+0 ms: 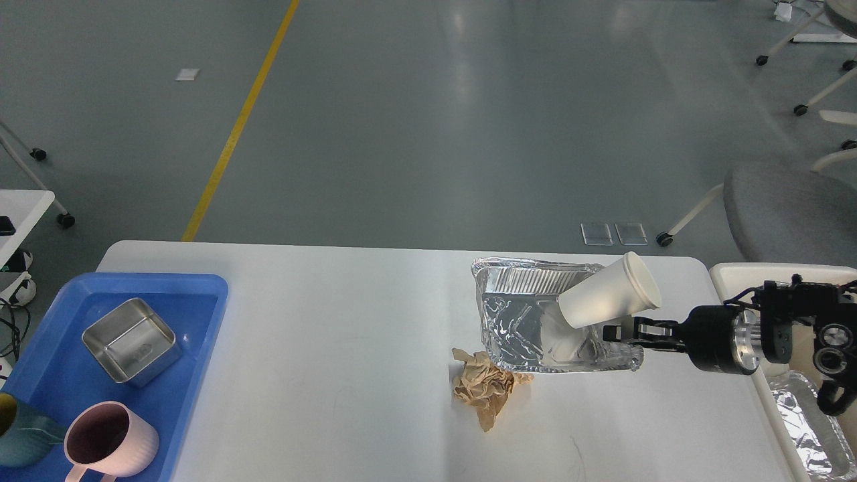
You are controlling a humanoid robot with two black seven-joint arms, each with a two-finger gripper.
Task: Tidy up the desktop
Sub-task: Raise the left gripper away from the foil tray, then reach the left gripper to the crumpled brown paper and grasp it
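Observation:
Held up above the white desktop (335,348) is a crumpled foil tray (515,321) right of centre. A white paper cup (602,301) lies tilted in it, leaning over the right rim. My right gripper (612,333) comes in from the right and is shut on the foil tray's right rim, just under the cup. A crumpled brown paper ball (485,388) lies on the desktop at the tray's front left corner. My left gripper is out of view.
A blue tray (201,294) at the left holds a square steel box (130,341), a pink mug (110,442) and a teal cup (20,442). A cream bin (736,271) at the right edge holds another foil tray (810,428). A grey chair (790,214) stands behind it.

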